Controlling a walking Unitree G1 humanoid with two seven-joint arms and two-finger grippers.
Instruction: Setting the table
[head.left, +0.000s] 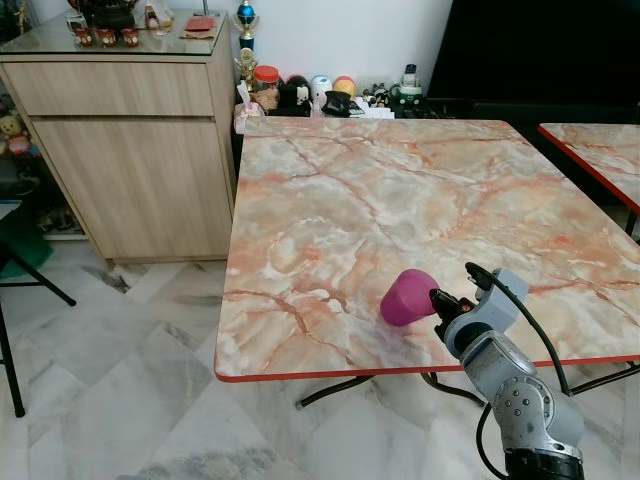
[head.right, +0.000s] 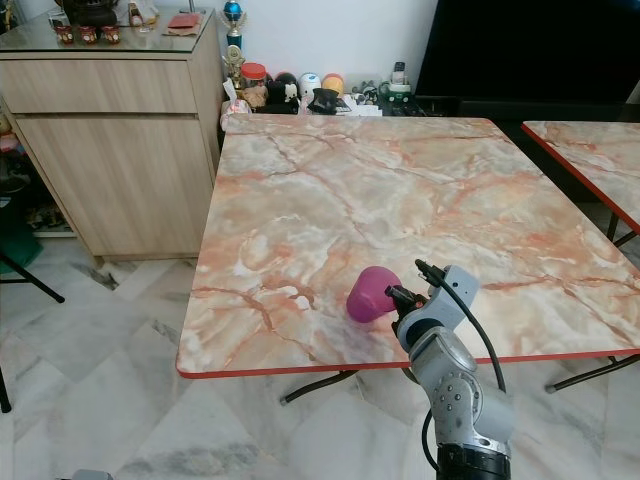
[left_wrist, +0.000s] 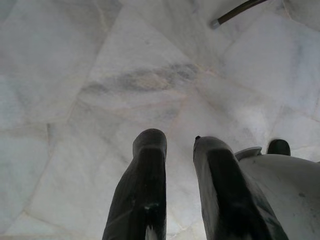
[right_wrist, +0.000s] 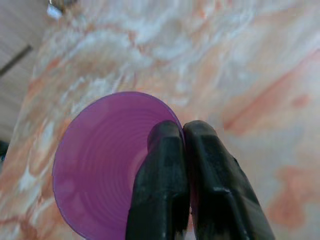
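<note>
Marble-patterned orange square table (head.left: 400, 200) with a red edge carries a purple plastic cup (head.left: 406, 298) near its front edge, tipped on its side and held by the right gripper (head.left: 436, 298). Right wrist view: two black fingers (right_wrist: 165, 175) pinch the cup's rim, one inside, hiding part of it. Left wrist view: the left gripper (left_wrist: 180, 150) hangs parted above the grey marble floor (left_wrist: 100, 100).

Head cameras downward (shared table (head.left: 400, 210))
</note>
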